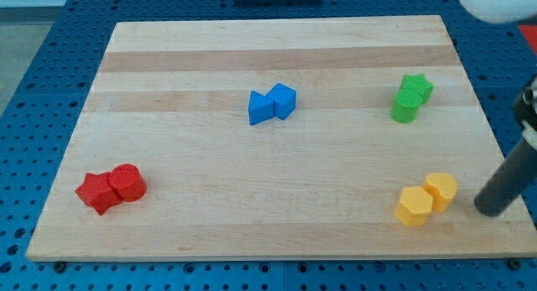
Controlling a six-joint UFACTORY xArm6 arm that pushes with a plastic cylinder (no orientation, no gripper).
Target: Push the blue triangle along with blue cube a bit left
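Nothing is yet pushed: the tip (491, 212), bare and touching nothing, is held far right of the blue triangle (261, 108) and blue cube (284, 101).

Straight dark rod (507, 179): matte black, cylindrical, smooth-sided, without visible markings, screws or cables. Lower end, my tip (488, 210): blunt, rounded, same black finish as the shaft. Upper stretch cut off by the view's right edge, meeting a dark fitting with a pale grey part, details too cropped to read. White rounded housing (497, 2) at the view's top right corner: glossy, curved, unmarked.
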